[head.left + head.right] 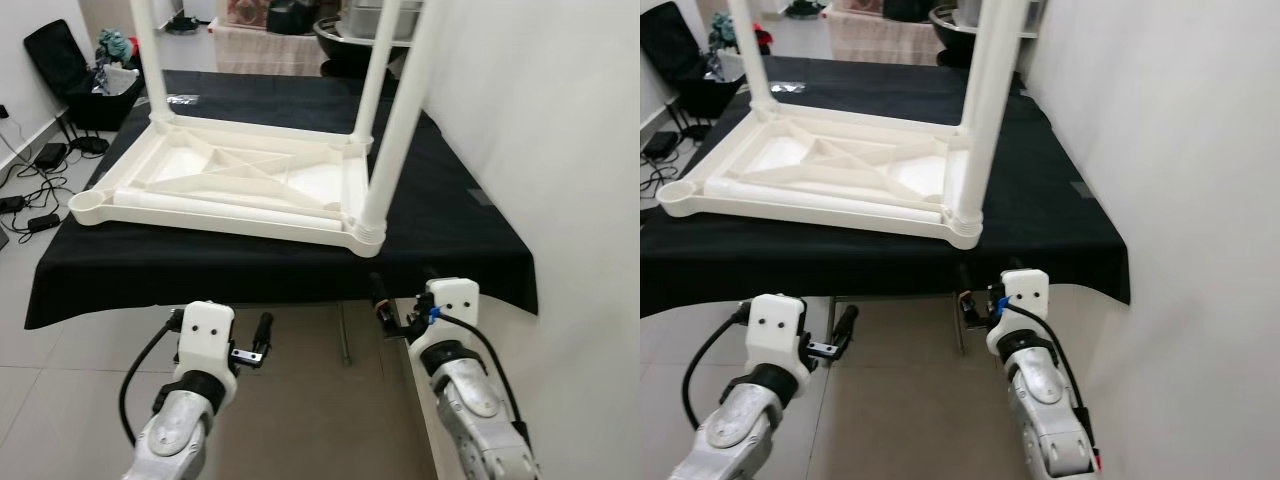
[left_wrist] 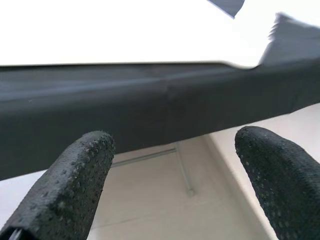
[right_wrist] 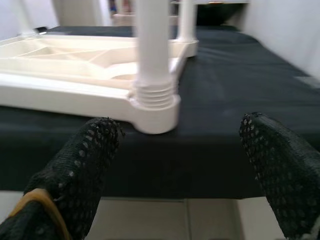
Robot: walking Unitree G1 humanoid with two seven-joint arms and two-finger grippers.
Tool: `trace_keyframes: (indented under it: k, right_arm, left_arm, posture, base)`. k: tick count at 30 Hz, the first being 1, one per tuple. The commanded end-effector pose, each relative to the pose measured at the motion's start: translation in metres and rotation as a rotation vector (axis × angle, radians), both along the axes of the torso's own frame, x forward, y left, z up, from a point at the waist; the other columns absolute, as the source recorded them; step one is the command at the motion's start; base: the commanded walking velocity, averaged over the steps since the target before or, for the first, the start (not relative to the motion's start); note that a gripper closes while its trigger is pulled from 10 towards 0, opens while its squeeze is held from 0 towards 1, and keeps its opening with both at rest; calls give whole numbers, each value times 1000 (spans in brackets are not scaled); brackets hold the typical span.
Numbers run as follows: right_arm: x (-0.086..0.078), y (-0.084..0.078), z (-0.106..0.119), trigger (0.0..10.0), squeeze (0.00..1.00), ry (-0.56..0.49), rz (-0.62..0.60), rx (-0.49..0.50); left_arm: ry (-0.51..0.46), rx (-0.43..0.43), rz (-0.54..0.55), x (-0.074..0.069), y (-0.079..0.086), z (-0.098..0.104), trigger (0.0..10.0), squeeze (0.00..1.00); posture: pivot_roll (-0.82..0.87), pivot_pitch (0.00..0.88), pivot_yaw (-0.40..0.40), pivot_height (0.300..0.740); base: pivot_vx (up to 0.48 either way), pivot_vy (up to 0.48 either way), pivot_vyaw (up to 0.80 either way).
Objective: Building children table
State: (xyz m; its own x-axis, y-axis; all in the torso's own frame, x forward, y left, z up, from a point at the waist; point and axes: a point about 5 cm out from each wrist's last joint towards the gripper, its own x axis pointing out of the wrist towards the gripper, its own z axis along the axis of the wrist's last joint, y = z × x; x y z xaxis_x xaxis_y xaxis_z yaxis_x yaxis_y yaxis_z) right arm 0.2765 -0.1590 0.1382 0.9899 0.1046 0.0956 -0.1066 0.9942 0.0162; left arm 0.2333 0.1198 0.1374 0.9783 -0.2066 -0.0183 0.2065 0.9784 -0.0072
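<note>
A cream plastic children's table lies upside down on a black-draped table. Three white legs stand up from it: one at the near right corner, one at the far right and one at the far left. The near left corner has an empty round socket. My left gripper hangs open below the black cloth's front edge, holding nothing. My right gripper is open too, level with the cloth edge and facing the ribbed base of the near right leg.
A white wall runs close along the right side. A black bag with clothes and cables lie on the floor at the far left. A metal frame leg shows under the draped table.
</note>
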Motion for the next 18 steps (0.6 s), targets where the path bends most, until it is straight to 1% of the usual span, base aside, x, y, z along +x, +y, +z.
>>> trace_keyframes:
  k: [1, 3, 6, 7, 9, 12, 15, 16, 17, 18]
  right_arm:
    - [0, 0, -3, 10000, 0, 22, -5, 10]
    - [1, -2, -3, 10000, 0, 22, -15, 11]
    - [2, -4, -3, 10000, 0, 22, -36, 18]
    - [3, -5, -2, 10000, 0, 20, -42, 17]
    - [9, -8, 2, 10000, 0, 4, -45, 15]
    - [14, -10, 8, 10000, 0, -10, -41, 18]
    - [14, -9, 10, 10000, 0, -22, -13, 7]
    - [12, -3, 13, 10000, 0, -36, 43, 8]
    - [12, -3, 13, 10000, 0, -36, 43, 8]
    - [13, 0, 16, 10000, 0, -48, 69, 21]
  left_arm:
    - [14, 13, 14, 0, 4, -5, 10000, 0]
    - [15, 11, 13, 0, 4, -5, 10000, 0]
    - [29, -14, 22, 0, 5, -6, 10000, 0]
    - [33, -27, 22, 0, 5, -6, 10000, 0]
    - [29, -17, 27, 1, 6, -5, 10000, 0]
    - [18, -19, 38, 1, 7, -1, 10000, 0]
    - [8, -35, 52, 0, 7, 1, 10000, 0]
    - [-26, -24, 61, 0, 6, 8, 10000, 0]
    - [-26, -24, 61, 0, 6, 8, 10000, 0]
    - [-72, 16, 76, 1, 7, 17, 10000, 0]
  posture:
    - [74, 123, -76, 740]
    - [75, 124, -75, 740]
    - [75, 123, -77, 740]
    - [75, 125, -76, 740]
    - [77, 134, -78, 740]
    - [72, 141, -78, 740]
    - [74, 138, -77, 740]
    - [71, 142, -75, 740]
    - [71, 142, -75, 740]
    - [72, 142, -76, 740]
  base:
    - [285, -326, 0]
    - [285, -326, 0]
    - [262, 0, 0]
    - [0, 0, 0]
    - [0, 0, 0]
    - [0, 0, 0]
    - [0, 0, 0]
    - [0, 0, 0]
    - [0, 0, 0]
    - [0, 0, 0]
